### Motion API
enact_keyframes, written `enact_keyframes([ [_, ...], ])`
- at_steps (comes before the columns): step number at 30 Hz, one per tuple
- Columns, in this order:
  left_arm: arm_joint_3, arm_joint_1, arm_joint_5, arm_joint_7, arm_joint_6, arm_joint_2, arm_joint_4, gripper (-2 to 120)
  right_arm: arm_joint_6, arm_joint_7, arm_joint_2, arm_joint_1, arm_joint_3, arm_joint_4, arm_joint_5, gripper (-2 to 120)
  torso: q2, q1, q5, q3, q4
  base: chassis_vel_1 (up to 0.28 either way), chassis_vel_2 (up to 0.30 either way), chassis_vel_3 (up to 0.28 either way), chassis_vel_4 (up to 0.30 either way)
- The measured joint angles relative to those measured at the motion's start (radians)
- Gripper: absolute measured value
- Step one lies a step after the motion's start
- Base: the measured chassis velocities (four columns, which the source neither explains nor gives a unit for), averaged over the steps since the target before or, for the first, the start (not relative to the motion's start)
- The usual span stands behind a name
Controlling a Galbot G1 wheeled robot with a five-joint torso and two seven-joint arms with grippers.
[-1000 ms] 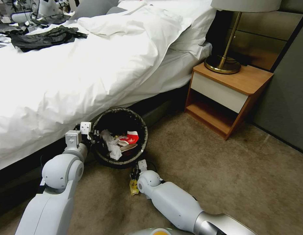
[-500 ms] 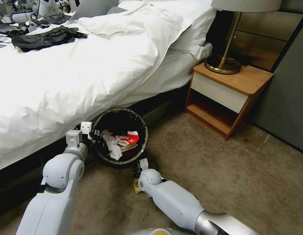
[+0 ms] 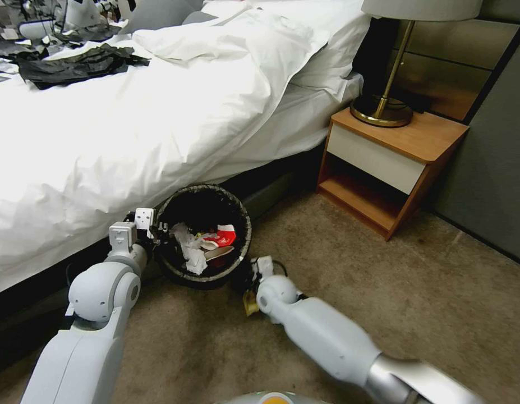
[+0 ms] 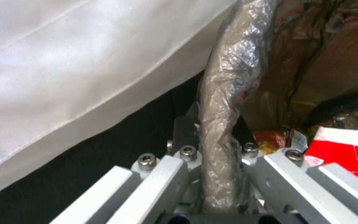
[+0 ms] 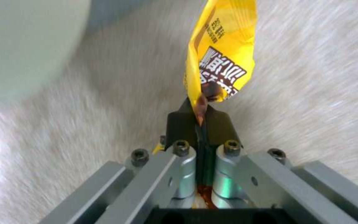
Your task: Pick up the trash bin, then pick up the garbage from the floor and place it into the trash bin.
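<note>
The right gripper (image 5: 199,119), low centre of the head view, pinches a yellow wrapper (image 5: 222,53) just above the floor (image 3: 383,280). Just beyond it, left of centre, the left gripper (image 4: 214,146) is clamped on the bag-lined rim of the bin (image 3: 240,216), which holds tissue (image 3: 191,249) and a red cup (image 3: 225,235). Behind, the bed (image 3: 130,123) fills the upper left.

The trash bin (image 3: 202,235) wears a dark brown-black bag over its rim; inside lie crumpled white tissue (image 3: 191,250) and a red-and-white cup (image 3: 223,235). To its near right, a yellow wrapper (image 5: 220,56) with dark brown lettering. The floor (image 3: 338,264) is plain beige-grey carpet. On the far left the bedding (image 3: 147,112) is white, with black cloth (image 3: 74,64) lying on it. Far right, a warm orange-brown nightstand (image 3: 394,163) with a white drawer front.
</note>
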Motion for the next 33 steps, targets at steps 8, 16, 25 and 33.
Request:
enact_keyframes([
  [8,0.004,-0.006,0.001,0.002,0.0,-0.004,0.004,0,-0.028,0.058,-0.264,-0.031,0.134,0.249,0.096,0,0.0,0.0,-0.0002,0.0,-0.0005,0.0,0.0,0.0,0.0],
  [16,0.003,-0.002,0.002,0.002,0.0,-0.004,0.003,0,-0.013,0.057,-0.47,-0.152,0.387,0.554,0.177,0,0.0,0.0,-0.0002,0.0,-0.0005,0.0,0.0,0.0,0.0],
  [25,-0.002,0.013,0.003,0.002,0.0,0.001,-0.007,0,-0.016,0.069,-0.544,-0.1,0.577,0.803,0.339,0,0.0,0.0,-0.0004,0.0,-0.0004,0.0,0.0,0.0,0.0],
  [33,-0.001,0.014,0.003,0.002,0.0,0.001,-0.009,0,-0.017,0.065,-0.525,0.065,0.502,0.842,0.39,0,0.0,0.0,-0.0005,0.0,0.0,0.0,0.0,0.0,0.0],
])
